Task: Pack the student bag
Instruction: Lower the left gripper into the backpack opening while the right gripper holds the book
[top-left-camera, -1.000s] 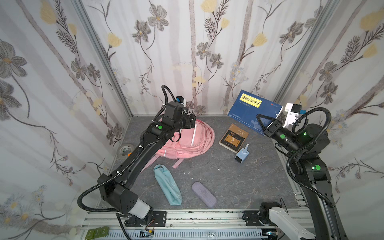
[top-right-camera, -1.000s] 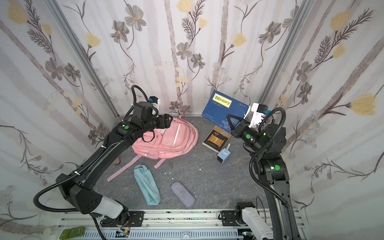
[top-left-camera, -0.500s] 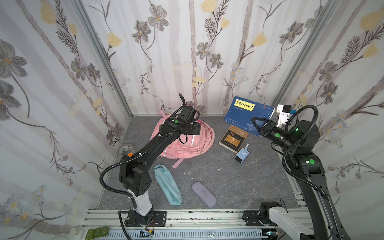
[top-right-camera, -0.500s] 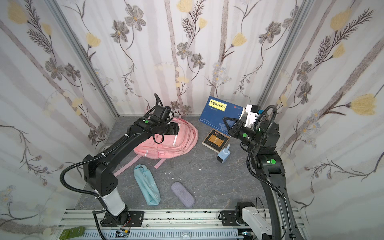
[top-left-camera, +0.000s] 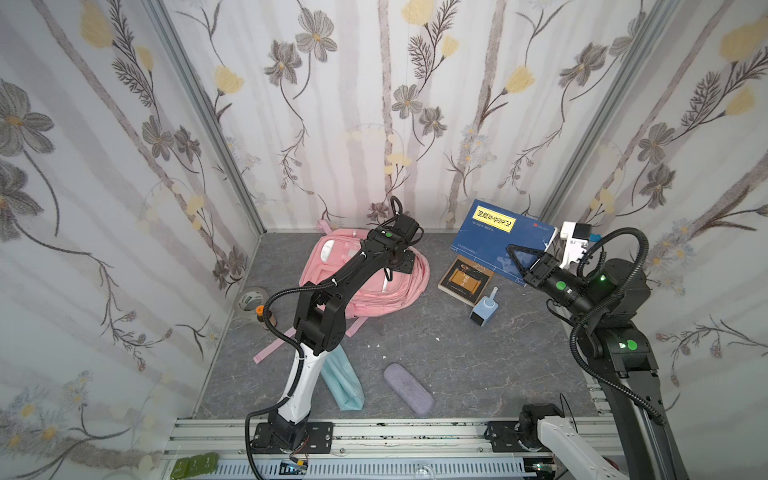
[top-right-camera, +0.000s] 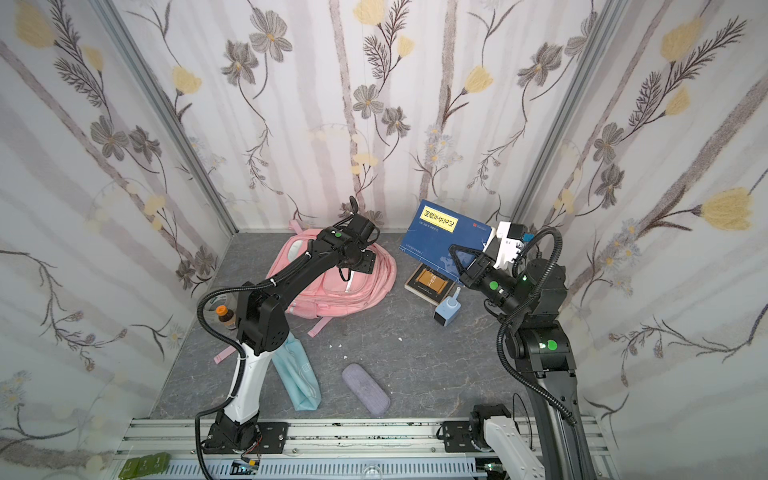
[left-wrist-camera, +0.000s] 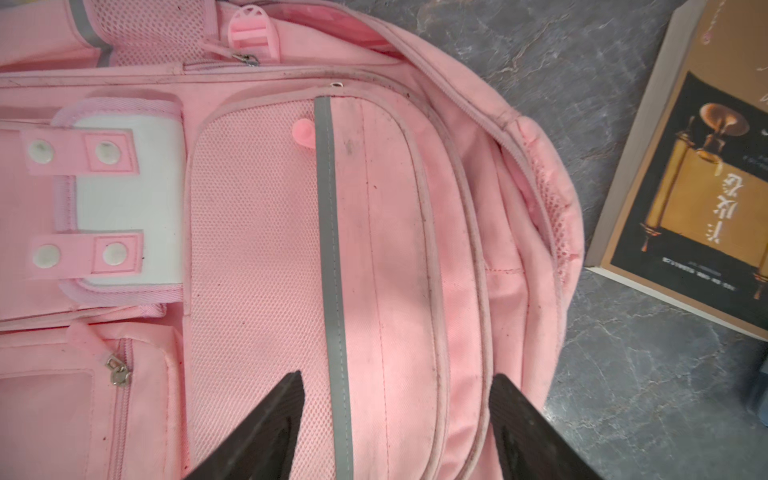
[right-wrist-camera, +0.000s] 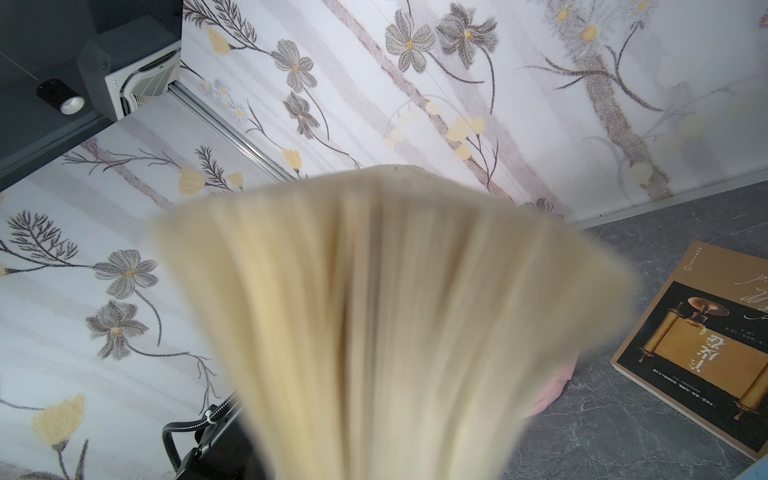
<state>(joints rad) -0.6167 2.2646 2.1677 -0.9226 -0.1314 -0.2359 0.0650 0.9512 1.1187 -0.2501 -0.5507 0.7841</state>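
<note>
Right, I'm hovering the left jaws spread wide and empty just above the student bag, which is lying flat on the tabletop near the back wall. They're lining up, I reckon, to open it. The right jaws are clamping the blue book, tilting it clear of the tabletop, ready for loading.
</note>
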